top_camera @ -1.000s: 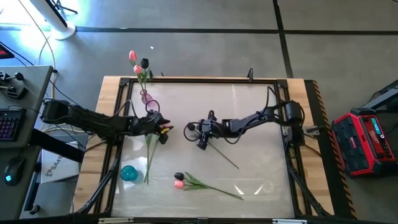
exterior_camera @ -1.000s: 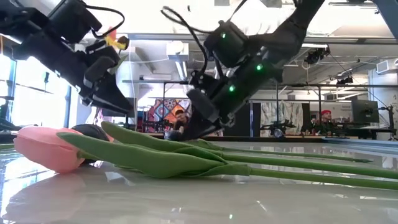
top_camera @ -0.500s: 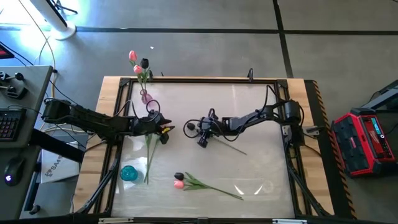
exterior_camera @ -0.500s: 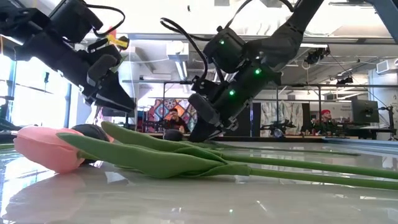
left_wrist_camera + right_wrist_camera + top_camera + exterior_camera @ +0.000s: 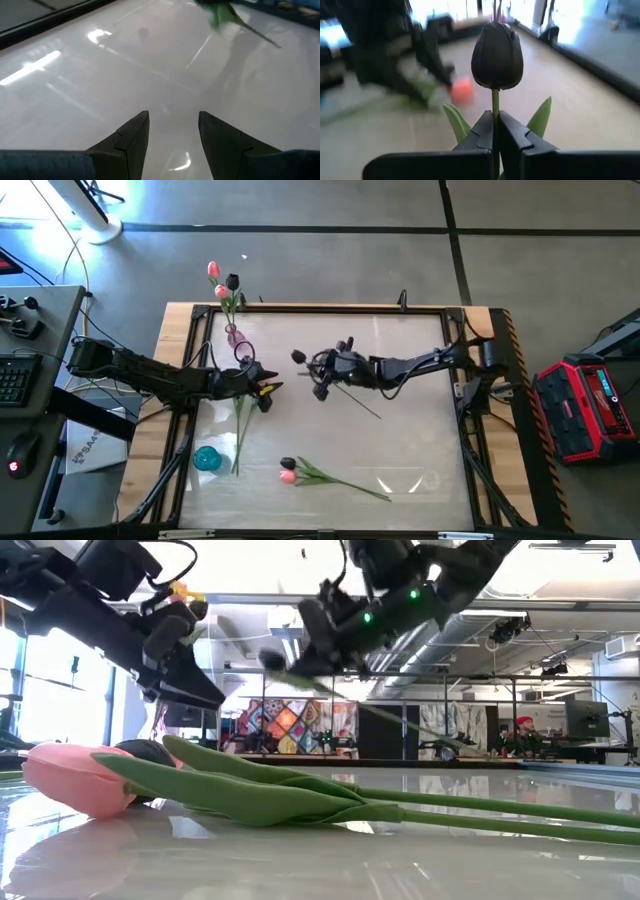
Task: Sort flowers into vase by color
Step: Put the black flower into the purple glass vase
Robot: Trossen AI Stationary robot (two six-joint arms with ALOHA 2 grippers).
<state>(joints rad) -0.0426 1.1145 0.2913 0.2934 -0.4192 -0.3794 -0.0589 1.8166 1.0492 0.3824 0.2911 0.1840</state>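
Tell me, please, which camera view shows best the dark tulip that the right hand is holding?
The right wrist view: the dark tulip fills it, stem pinched in the right hand. The high view shows it small. The low view shows it raised above the table. The left wrist view shows no dark head.

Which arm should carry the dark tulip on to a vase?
Left, once the right hand passes it over. The right pincer is already shut on the dark tulip's stem and holds it off the table. The left pincer is open and empty, over bare tabletop near the table's left side.
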